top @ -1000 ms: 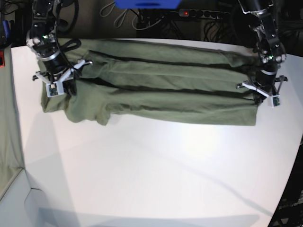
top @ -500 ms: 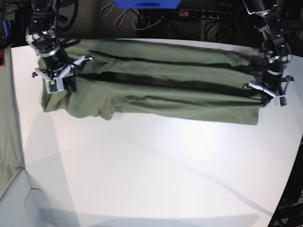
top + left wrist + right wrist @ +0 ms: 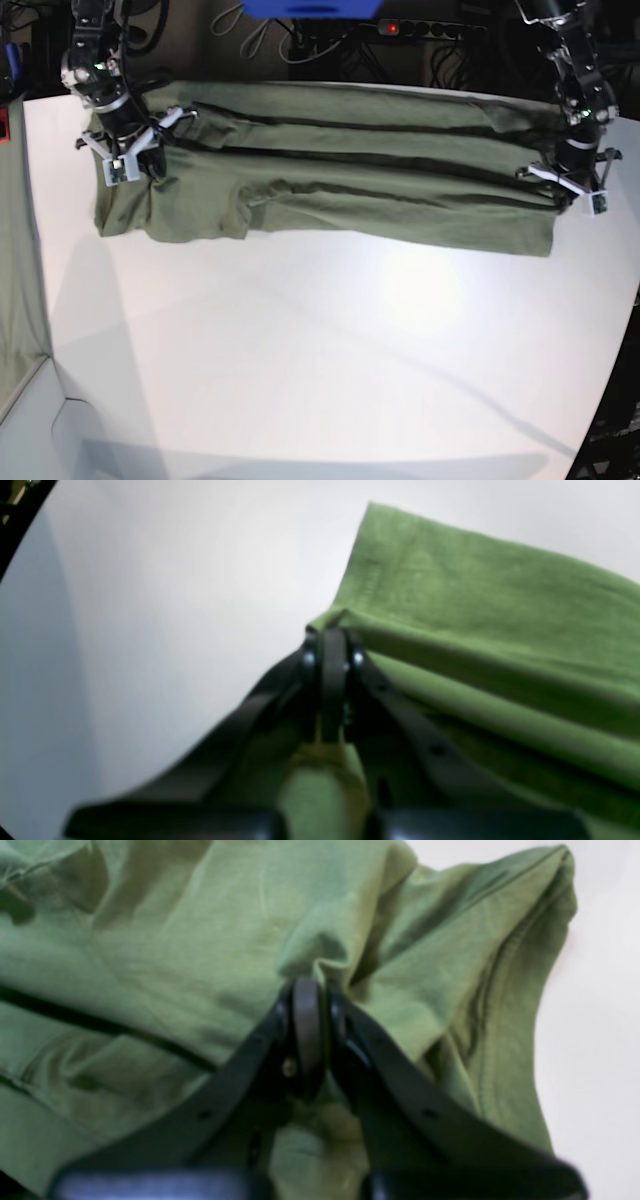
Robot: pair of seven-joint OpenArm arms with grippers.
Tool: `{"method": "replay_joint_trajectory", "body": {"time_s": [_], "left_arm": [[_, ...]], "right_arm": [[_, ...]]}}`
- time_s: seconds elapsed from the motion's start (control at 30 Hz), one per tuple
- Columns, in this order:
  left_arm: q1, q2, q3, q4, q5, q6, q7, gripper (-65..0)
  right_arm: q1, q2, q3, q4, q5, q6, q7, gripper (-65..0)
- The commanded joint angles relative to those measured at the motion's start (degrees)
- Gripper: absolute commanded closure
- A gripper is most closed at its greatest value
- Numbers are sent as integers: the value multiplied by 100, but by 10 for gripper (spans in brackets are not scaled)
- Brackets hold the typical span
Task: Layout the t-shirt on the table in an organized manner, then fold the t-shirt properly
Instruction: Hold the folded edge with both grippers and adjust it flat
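Olive t-shirt lay stretched in long folds across the far side of the white tabletop. Left gripper and right gripper each pinched one end of it.

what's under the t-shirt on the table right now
Only the white table shows around the t-shirt, which lies stretched along the far edge in long folds. Whatever is beneath the cloth is covered. Both tools, left and right, pinch its ends.
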Motion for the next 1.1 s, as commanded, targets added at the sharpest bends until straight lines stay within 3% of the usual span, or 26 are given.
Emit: {"method": "replay_joint_trajectory", "body": {"time_s": [0.0,0.27,0.43,0.53,0.73,1.07], "left_arm": [[-46,-59,-31,79,-5,20,-146,0],[104,-59,-14,79,-23,20,-119,-9],[95,-77,-22,79,-31,20,417,-147],[95,-68,-31,79,-23,20,443,-224],[95,-68,-40,114,-31,20,505,-237],[104,-68,-58,158,-40,20,505,-242]], "right_arm": [[32,40,22,35,29,17,131,0],[32,40,13,-79,29,17,131,0],[32,40,-13,-79,29,17,113,0],[32,40,-13,-79,29,17,113,-65],[15,40,13,-35,29,17,122,-240],[32,40,22,-17,29,17,131,-264]]}}
